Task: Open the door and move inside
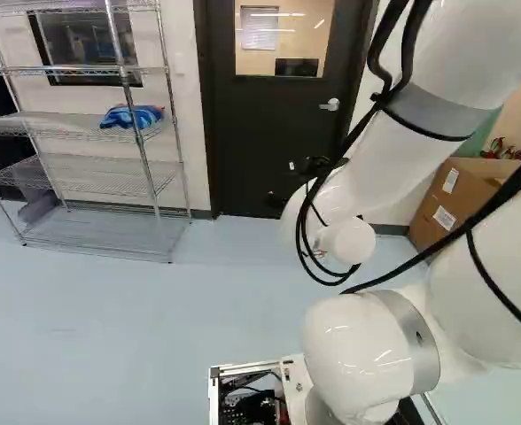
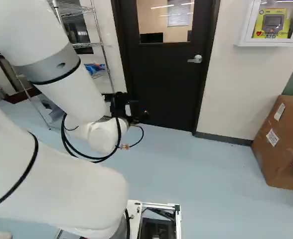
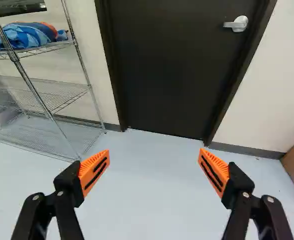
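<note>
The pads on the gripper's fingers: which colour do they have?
The pads are orange, with black slots; the wrist view shows this best.

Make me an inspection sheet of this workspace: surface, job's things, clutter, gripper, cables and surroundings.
Surface: pale blue floor, no spill seen.
Job's things: dark door shut, windowed; silver lever handle level, untouched.
Clutter: blue bundle on the wire rack; brown cardboard packaging near the wall.
Gripper: gripper open, nothing between its fingers.
Cables: black cables run along the arm, looping near the wrist.
Surroundings: white wall cabinet holding a yellow device.
</note>
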`<state>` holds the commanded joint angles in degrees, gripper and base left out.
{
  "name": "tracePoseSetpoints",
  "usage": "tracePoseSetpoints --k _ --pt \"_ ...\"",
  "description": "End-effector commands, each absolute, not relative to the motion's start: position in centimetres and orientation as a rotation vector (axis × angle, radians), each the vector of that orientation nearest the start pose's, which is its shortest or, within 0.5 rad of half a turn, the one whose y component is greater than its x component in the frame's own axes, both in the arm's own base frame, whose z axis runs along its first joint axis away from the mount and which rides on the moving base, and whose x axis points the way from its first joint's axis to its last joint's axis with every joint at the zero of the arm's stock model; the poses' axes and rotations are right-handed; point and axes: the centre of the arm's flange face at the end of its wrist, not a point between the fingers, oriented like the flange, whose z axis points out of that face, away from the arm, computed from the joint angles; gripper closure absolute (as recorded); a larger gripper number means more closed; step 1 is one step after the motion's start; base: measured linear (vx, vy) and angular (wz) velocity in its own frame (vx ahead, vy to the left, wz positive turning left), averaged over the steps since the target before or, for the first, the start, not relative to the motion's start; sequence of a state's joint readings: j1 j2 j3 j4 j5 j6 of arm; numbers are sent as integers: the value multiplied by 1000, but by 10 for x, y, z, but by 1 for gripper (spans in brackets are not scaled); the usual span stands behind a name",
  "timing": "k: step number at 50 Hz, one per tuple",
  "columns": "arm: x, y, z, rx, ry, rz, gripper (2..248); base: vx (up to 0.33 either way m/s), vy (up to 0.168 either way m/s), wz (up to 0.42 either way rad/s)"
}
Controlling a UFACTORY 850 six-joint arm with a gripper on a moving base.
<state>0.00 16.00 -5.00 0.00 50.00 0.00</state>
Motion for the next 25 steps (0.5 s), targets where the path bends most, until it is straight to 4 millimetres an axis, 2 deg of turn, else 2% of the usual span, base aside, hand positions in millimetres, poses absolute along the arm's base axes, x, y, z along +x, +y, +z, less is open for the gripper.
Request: tracePoseSetpoints --k 25 --pt "270 0 366 -2558 0 -1824 3 121 3 -14"
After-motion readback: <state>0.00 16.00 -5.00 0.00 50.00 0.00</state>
